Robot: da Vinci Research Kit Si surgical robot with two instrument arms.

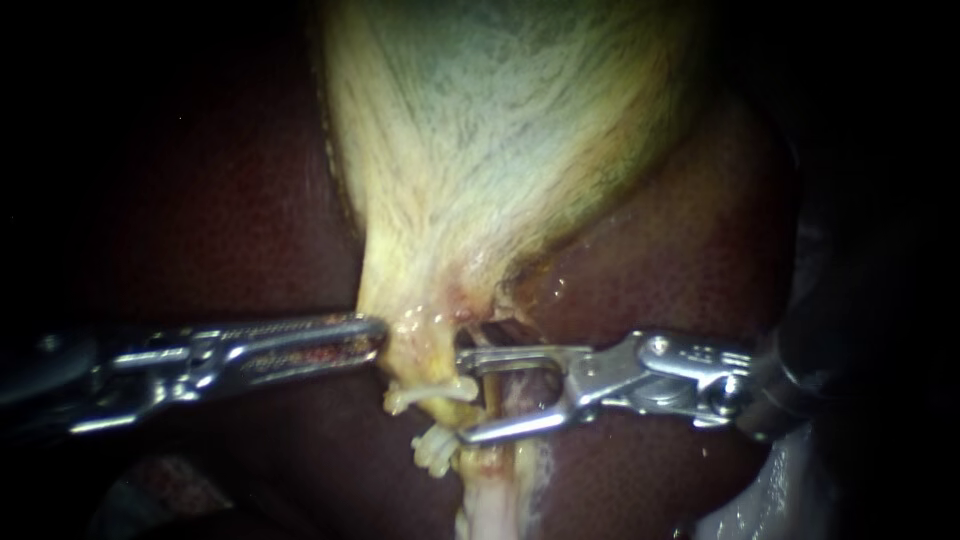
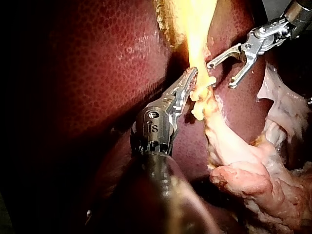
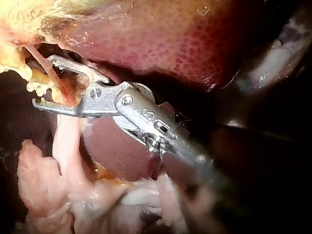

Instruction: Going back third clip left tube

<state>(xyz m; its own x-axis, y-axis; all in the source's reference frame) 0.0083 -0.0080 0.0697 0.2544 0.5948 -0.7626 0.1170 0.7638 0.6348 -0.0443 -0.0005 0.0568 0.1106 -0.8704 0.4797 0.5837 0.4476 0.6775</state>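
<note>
The pale yellow gallbladder (image 1: 500, 120) narrows down to a neck (image 1: 420, 325). My left instrument (image 1: 378, 335) comes in from the left, its jaws shut on the edge of that neck, as the left wrist view (image 2: 192, 78) also shows. Just below the neck, two whitish clips (image 1: 432, 392) (image 1: 432, 450) sit one above the other on a tube. My right instrument (image 1: 462, 395) comes in from the right with its jaws wide open beside the clips. A thin pinkish tube (image 1: 527, 388) runs between those jaws, seen too in the right wrist view (image 3: 52, 78). Nothing is gripped there.
Dark red liver (image 1: 200, 200) surrounds the gallbladder on both sides. A pale strand of tissue (image 1: 490, 495) runs down below the clips. Lumpy pink loose tissue (image 2: 258, 180) (image 3: 44, 190) lies under the tubes in both wrist views.
</note>
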